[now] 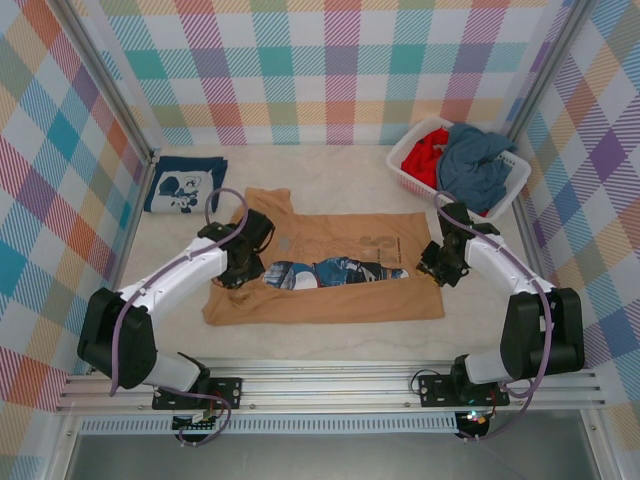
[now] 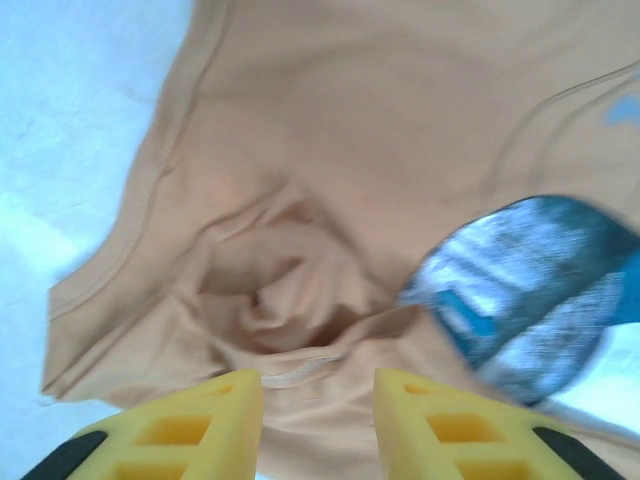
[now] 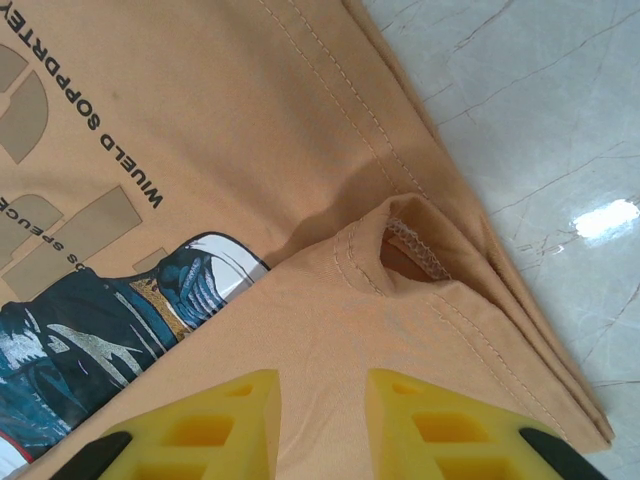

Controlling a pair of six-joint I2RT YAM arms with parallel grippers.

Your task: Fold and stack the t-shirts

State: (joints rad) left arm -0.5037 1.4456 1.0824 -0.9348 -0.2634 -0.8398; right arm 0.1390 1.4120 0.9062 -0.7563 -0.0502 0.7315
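Observation:
A tan t-shirt point(image 1: 330, 298) lies mid-table with its near part folded up over the blue-and-white print point(image 1: 330, 272). My left gripper point(image 1: 252, 268) hovers over the shirt's left side. In the left wrist view its yellow fingers stand open point(image 2: 318, 385) just above bunched tan cloth point(image 2: 350, 150), the print point(image 2: 530, 290) to the right. My right gripper point(image 1: 437, 265) is at the shirt's right edge. Its jaws are open point(image 3: 322, 385) over the folded hem point(image 3: 400, 250), with nothing pinched. A folded navy t-shirt point(image 1: 185, 183) with a white graphic lies at the back left.
A white slatted basket point(image 1: 404, 160) at the back right holds a red t-shirt point(image 1: 425, 160) and a grey-blue one point(image 1: 475, 165). Plaid walls close in the pale table point(image 1: 330, 180) on three sides. A metal rail point(image 1: 330, 385) runs along the near edge.

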